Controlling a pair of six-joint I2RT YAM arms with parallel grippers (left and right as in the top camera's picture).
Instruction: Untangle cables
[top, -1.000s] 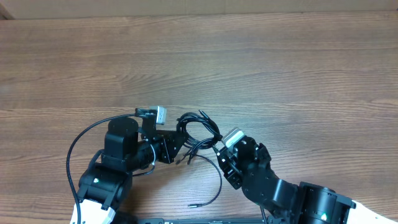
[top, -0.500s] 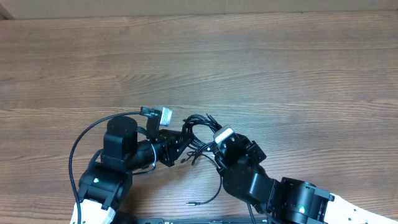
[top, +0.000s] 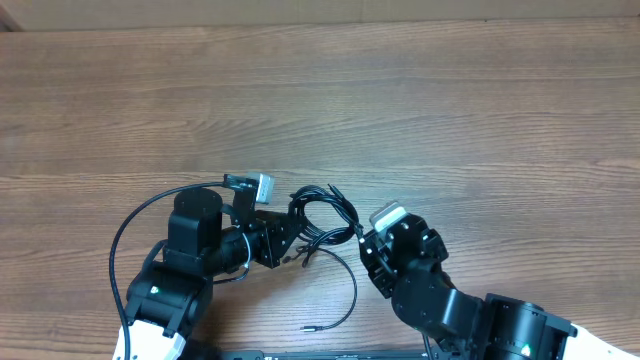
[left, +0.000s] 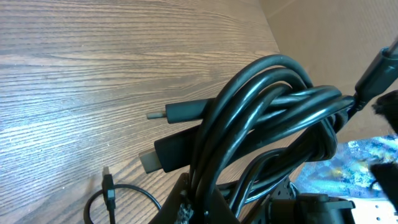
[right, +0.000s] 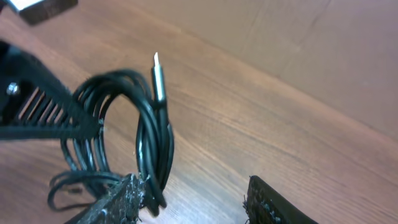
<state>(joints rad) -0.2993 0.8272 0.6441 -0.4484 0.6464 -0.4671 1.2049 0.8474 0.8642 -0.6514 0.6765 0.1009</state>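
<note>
Overhead first: the cable tangle (top: 320, 213) is held up above the wooden table (top: 450, 100), down near the front edge, bunched into a few black loops. The left gripper (top: 285, 236) comes in from the tangle's left side and is pinched right onto the loops. The right gripper (top: 362, 240) is just to the tangle's right, close to the loops, but from up here I can't tell if it's touching them. One loose cord (top: 352, 290) trails from the tangle toward the front edge and ends in a small plug (top: 308, 328).

Left wrist cam: the cable tangle (left: 267, 112) fills most of the shot, thick loops wound over each other. The left gripper (left: 199, 202) is pressed together on the bottom of the bundle. A plug with a thin metal tip (left: 180, 112) pokes out to the left of the tangle, and a tiny plug (left: 107, 182) hangs above the wood lower left of it.

Right wrist cam: the cable tangle (right: 146, 137) stands up as a loop, with a silver-tipped plug (right: 158, 78) sticking up from its top. The right gripper (right: 193, 202) is spread wide, and one of its fingers (right: 115, 202) is right up against the bottom of the loop while the other is well off to the right. The left gripper (right: 43, 109) shows to the tangle's left, pinching the loop.
</note>
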